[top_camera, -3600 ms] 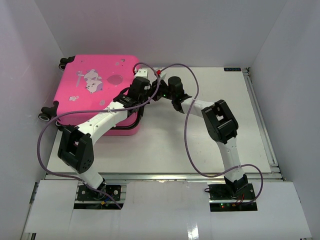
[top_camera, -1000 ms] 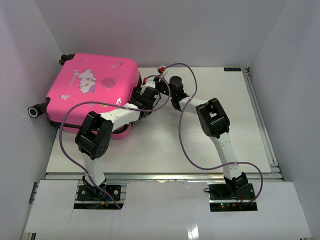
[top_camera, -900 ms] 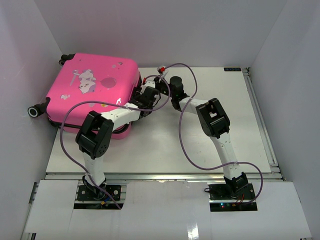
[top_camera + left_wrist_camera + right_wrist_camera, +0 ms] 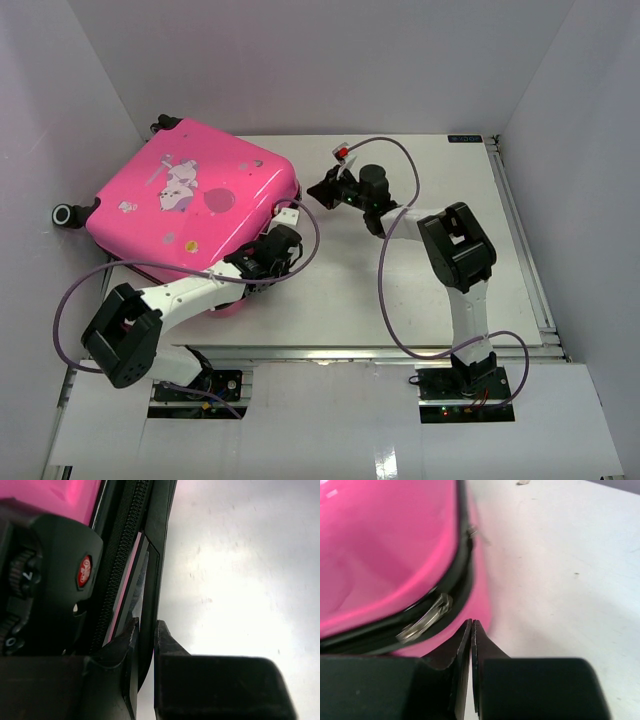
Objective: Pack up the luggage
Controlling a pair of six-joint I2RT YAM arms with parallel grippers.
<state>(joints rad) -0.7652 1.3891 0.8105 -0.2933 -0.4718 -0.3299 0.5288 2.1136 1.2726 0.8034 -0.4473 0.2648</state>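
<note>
Expect the luggage to be rigid and slippery; grip its trim. Left jaws pinch that trim; right jaws are clenched, empty.

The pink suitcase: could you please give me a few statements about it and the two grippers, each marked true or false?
1. The suitcase lies with its printed pink shell facing up. True.
2. The right gripper is wide open. False: its fingers are shut together with nothing between them.
3. The left gripper has its fingers on either side of the suitcase's black edge trim. True.
4. The suitcase sits at the right side of the table. False: it is at the far left.
5. Silver zip pulls hang from the suitcase's black zipper band, just ahead of the right gripper. True.
</note>
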